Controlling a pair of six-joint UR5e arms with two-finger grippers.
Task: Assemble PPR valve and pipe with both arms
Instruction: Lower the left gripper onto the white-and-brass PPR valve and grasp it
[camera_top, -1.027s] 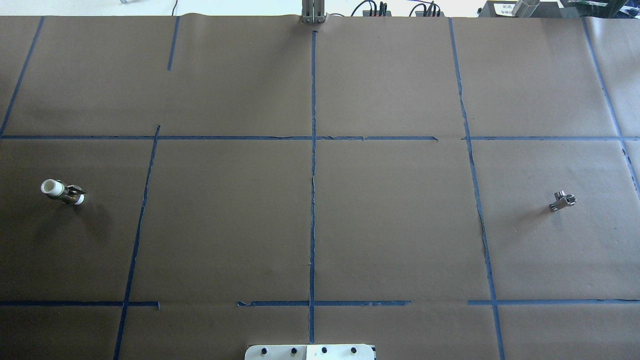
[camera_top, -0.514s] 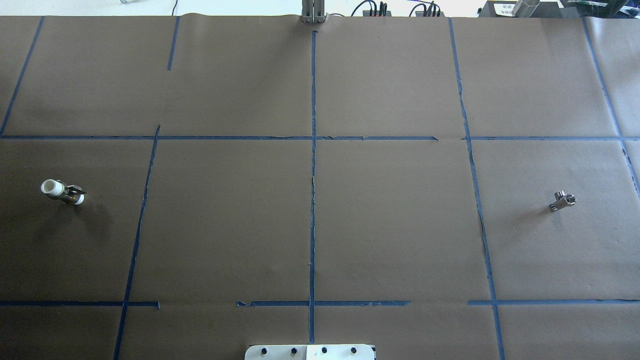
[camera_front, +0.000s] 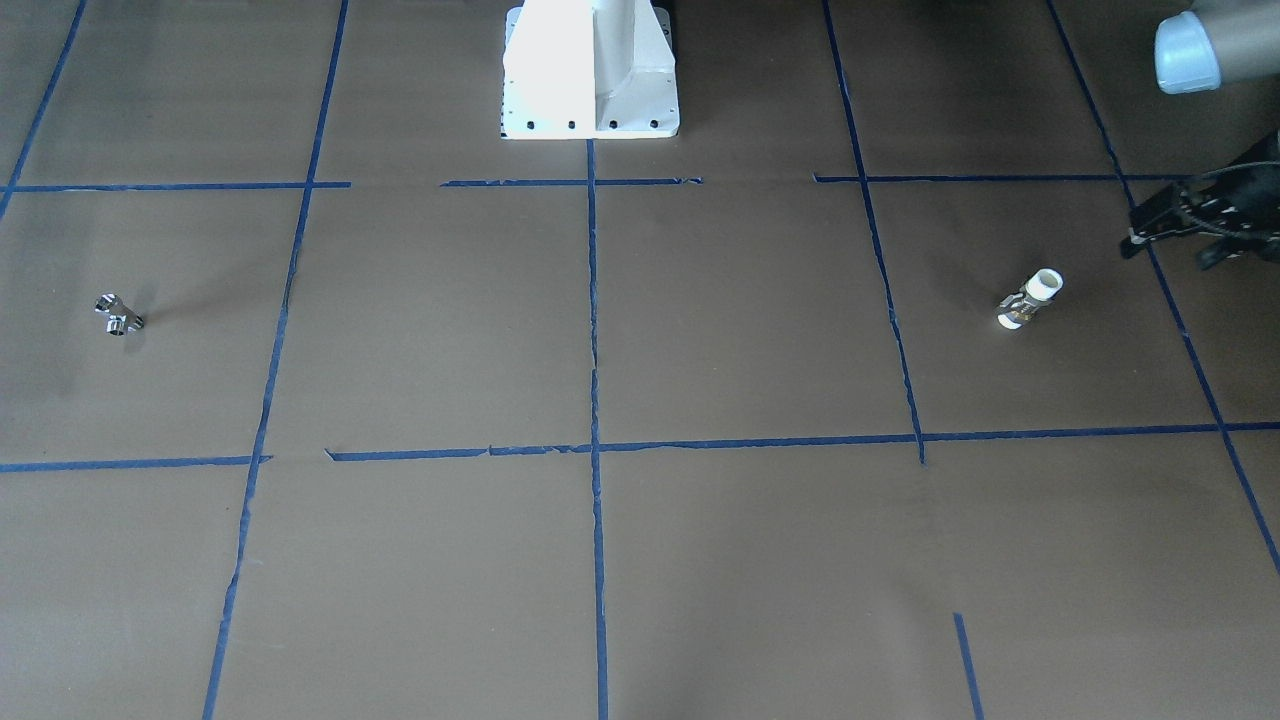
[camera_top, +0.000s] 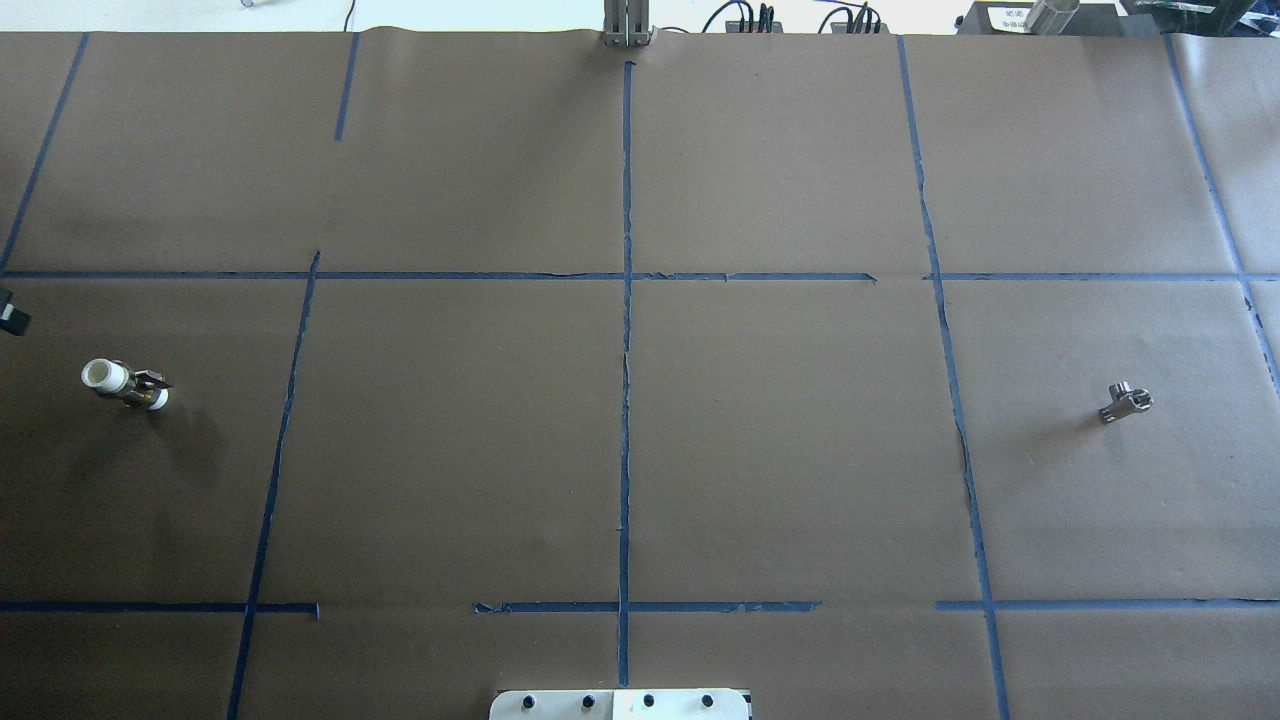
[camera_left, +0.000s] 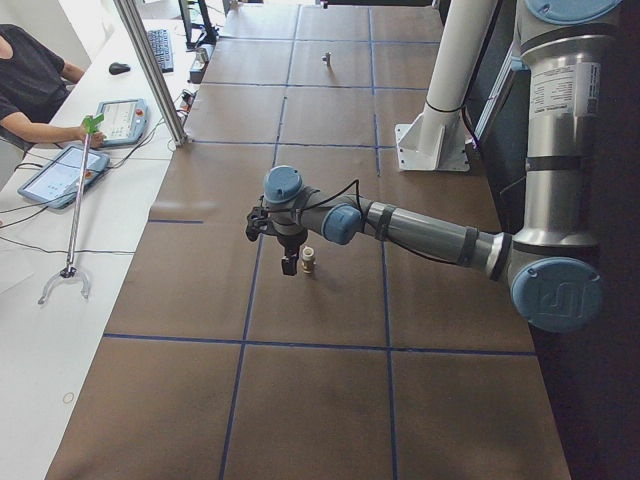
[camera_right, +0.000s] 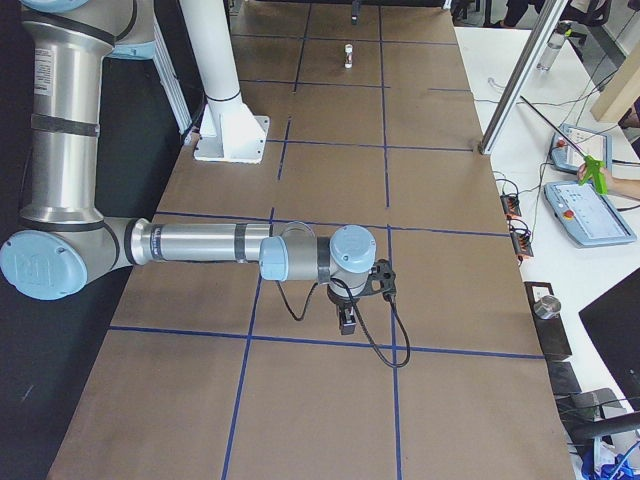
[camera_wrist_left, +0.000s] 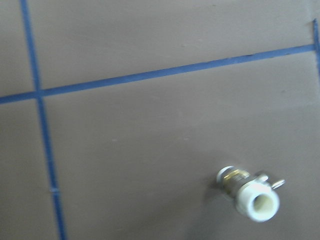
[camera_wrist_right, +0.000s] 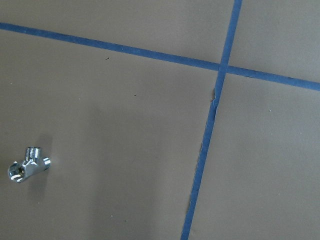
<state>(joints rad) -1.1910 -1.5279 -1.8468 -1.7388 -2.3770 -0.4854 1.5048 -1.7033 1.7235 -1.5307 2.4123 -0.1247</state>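
Brown-papered table with valve and pipe lying well apart, ungrasped, nothing joined; left claw and right claw hovering, both wide open.

Nothing legible is found. A white sticker with small print is carried on the left arm in the exterior left view, but its lines cannot be read. An embossed emblem is borne on the blue joint cap below it; its letters cannot be made out. A white label beyond the table is likewise illegible.
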